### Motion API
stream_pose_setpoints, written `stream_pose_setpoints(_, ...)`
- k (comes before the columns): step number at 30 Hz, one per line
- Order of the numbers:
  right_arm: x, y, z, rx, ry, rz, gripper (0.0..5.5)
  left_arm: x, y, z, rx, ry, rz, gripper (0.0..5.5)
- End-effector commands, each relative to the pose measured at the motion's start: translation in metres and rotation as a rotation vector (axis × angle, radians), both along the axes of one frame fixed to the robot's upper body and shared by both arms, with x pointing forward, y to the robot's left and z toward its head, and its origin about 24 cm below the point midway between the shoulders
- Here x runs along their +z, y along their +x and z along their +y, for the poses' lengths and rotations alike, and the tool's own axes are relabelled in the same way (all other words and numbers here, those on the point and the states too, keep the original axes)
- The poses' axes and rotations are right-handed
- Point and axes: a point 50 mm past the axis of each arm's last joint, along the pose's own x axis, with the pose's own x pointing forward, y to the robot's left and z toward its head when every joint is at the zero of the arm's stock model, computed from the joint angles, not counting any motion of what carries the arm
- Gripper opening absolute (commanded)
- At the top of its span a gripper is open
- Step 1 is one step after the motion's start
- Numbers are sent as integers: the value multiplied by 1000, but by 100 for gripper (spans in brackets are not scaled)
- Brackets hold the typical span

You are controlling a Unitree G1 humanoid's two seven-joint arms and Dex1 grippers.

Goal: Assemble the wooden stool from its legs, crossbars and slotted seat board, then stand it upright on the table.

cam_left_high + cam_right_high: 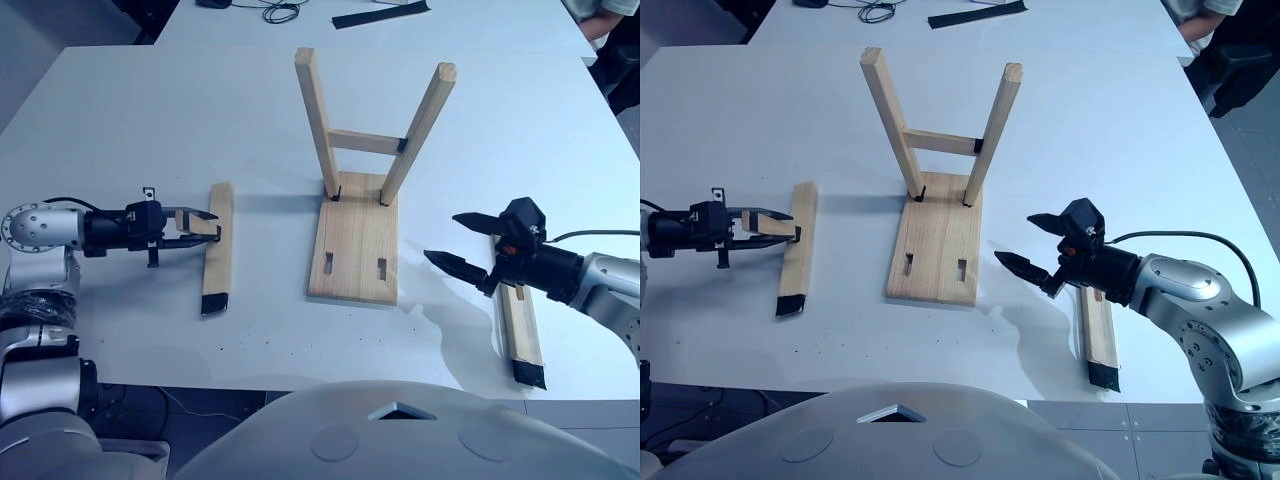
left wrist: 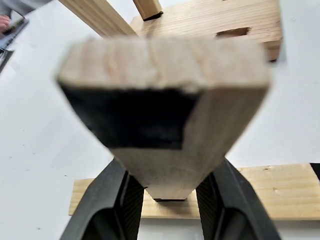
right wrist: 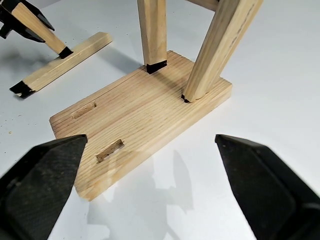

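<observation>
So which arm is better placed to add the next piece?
Probably left: the left gripper holds a short wooden piece beside a loose leg. The right gripper hangs open and empty near the seat board.

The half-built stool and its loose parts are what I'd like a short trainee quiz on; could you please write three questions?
1. True or false: all four slots of the seat board hold legs.
2. What is the left claw holding? A) nothing B) a crossbar C) the seat board
3. How many loose legs lie flat beside the board?

Key: 1 false, the two near slots are empty; 2 B; 3 two, one on each side.
</observation>
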Motion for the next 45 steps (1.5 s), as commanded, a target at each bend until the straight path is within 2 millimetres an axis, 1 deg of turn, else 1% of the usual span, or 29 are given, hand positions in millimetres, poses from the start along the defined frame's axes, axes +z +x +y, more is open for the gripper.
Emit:
stream_pose_setpoints(1,3,0,-4,-9,-19,-4,472,-7,-13,-8,-37,-9,177,130)
stream_pose_setpoints(4,2,0,-3,-14,-22,-5,472,0,-7,-13,-25,-35,216,130)
stream_pose_setpoints(7,2,1,-3,-15,-24,-7,472,2,-4,-14,-4,-44,235,130)
stream_pose_setpoints(12,3,5,-1,3,-27,-10,472,-9,-6,-17,4,-14,238,130)
stream_pose_setpoints(18,6,11,-1,24,-31,-19,472,-22,-12,-24,13,21,180,130)
stream_pose_setpoints(23,6,13,0,35,-35,-18,472,-24,-13,-24,45,-1,181,130)
stream_pose_setpoints(29,4,14,2,45,-42,-18,472,-25,-11,-28,65,-25,227,130)
stream_pose_setpoints(35,6,17,3,55,-32,-24,472,-29,-6,-31,126,-67,244,130)
stream_pose_setpoints(37,5,19,3,64,-47,-27,472,-30,-2,-31,174,-88,233,130)
stream_pose_setpoints(38,5,19,3,66,-52,-27,474,-29,1,-31,199,-104,234,167)
stream_pose_setpoints(39,5,20,3,70,-54,-28,474,-29,2,-30,222,-125,234,171)
stream_pose_setpoints(41,5,22,3,75,-55,-30,474,-30,5,-30,259,-162,241,200)
stream_pose_setpoints(43,3,22,3,77,-52,-25,474,-39,6,-32,302,-190,244,234)
stream_pose_setpoints(45,0,20,4,79,-56,-16,474,-56,0,-34,330,-196,262,265)
